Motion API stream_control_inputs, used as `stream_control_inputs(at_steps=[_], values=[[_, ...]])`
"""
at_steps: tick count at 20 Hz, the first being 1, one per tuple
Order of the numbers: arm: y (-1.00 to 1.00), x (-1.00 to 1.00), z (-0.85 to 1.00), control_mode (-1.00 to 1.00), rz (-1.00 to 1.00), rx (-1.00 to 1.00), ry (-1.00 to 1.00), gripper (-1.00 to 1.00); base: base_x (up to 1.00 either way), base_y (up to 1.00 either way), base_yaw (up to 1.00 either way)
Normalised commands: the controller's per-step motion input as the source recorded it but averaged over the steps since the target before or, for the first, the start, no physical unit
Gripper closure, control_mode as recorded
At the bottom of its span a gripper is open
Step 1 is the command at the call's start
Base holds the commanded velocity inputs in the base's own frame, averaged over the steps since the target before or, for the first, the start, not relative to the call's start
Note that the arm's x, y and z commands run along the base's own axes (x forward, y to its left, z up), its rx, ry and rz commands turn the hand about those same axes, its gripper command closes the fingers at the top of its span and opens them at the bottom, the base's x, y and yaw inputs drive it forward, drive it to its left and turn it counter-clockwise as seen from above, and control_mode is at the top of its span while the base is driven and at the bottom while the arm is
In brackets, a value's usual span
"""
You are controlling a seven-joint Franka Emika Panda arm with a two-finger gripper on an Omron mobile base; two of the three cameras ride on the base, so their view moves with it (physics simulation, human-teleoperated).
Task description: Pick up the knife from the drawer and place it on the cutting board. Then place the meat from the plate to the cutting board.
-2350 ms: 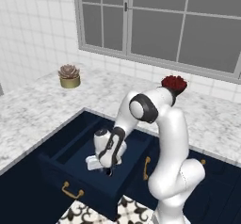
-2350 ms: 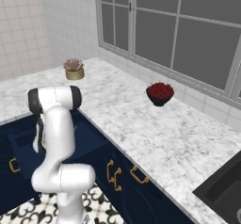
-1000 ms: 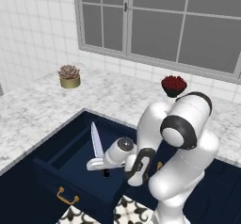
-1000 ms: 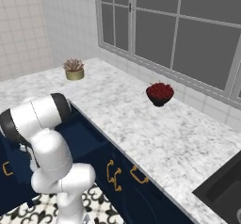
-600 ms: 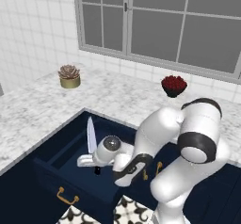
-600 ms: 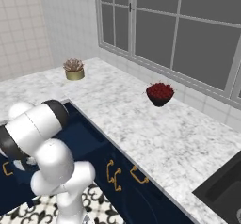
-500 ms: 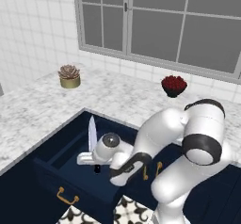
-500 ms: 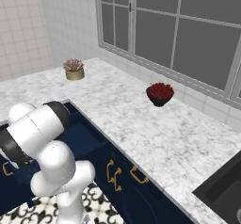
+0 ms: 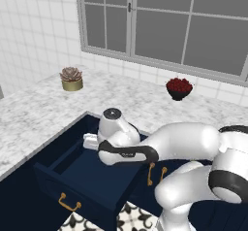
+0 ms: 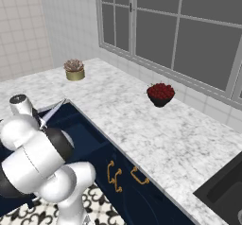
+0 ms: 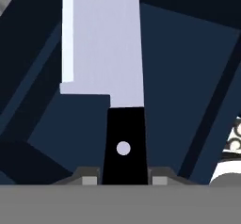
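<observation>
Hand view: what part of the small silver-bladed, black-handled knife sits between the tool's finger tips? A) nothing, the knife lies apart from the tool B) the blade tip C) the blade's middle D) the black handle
D: in the hand view the black handle of the knife runs down between the finger tips of the tool, the broad silver blade pointing away over the open dark navy drawer.

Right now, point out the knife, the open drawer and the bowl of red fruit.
knife (image 11: 101, 44): hand view, middle of the blade.
drawer (image 9: 92, 169): left base view, its navy floor.
bowl of red fruit (image 10: 160, 93): right base view, the red heap.
</observation>
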Motion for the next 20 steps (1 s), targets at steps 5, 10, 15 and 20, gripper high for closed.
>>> stream_control_inputs(at_steps=[5,10,15,20], values=[[-0.5,-0.19,0.95,-1.0,-0.06,-0.05,-0.15,1.0,0.0,0.0,0.0],[-1.0,-0.2,0.27,-1.0,-0.01,0.06,-0.09,1.0,0.0,0.0,0.0],[-1.0,-0.33,0.0,-1.0,0.0,0.14,0.0,1.0,0.0,0.0,0.0],[-1.0,-0.46,0.0,-1.0,-0.03,0.14,0.03,1.0,0.0,0.0,0.0]])
